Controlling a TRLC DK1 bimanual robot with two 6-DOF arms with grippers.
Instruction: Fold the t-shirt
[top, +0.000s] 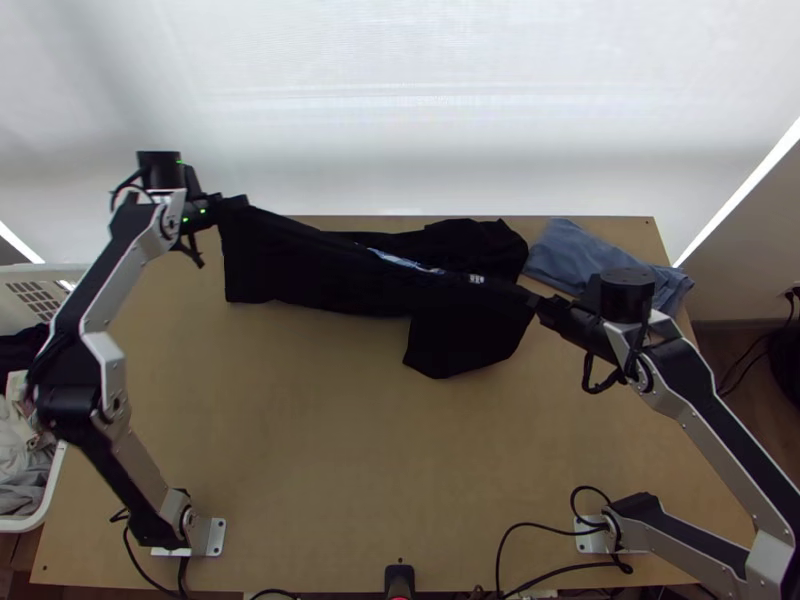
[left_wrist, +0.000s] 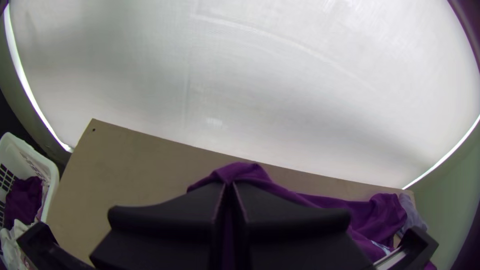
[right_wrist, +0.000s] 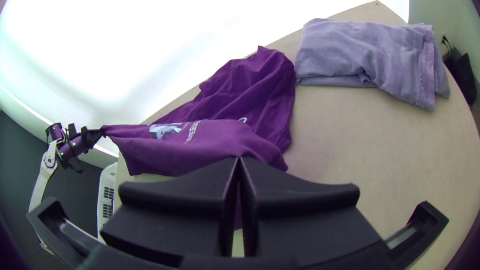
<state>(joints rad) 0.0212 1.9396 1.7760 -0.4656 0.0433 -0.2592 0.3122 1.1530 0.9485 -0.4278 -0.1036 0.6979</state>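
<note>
L gripper (top: 241, 203), nr table's (top: 300, 430) far L corner, & R gripper (top: 536, 300), twd R edge, are clamping dark t-shirt (top: 320, 270), holding it taut betw. them, prob. to straighten a fold line; loose cloth's lying nr far edge.

No readable text, numbers or signs; pale print (right_wrist: 165, 130) on t-shirt (right_wrist: 200, 152), illegible

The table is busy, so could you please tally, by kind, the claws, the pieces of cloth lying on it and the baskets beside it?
Claws: 2 (left claw and right claw, both closed on the t-shirt)
Cloth on the table: 2 (the t-shirt and a folded blue-grey cloth)
Baskets: 1 (white basket)
Total: 5
</note>
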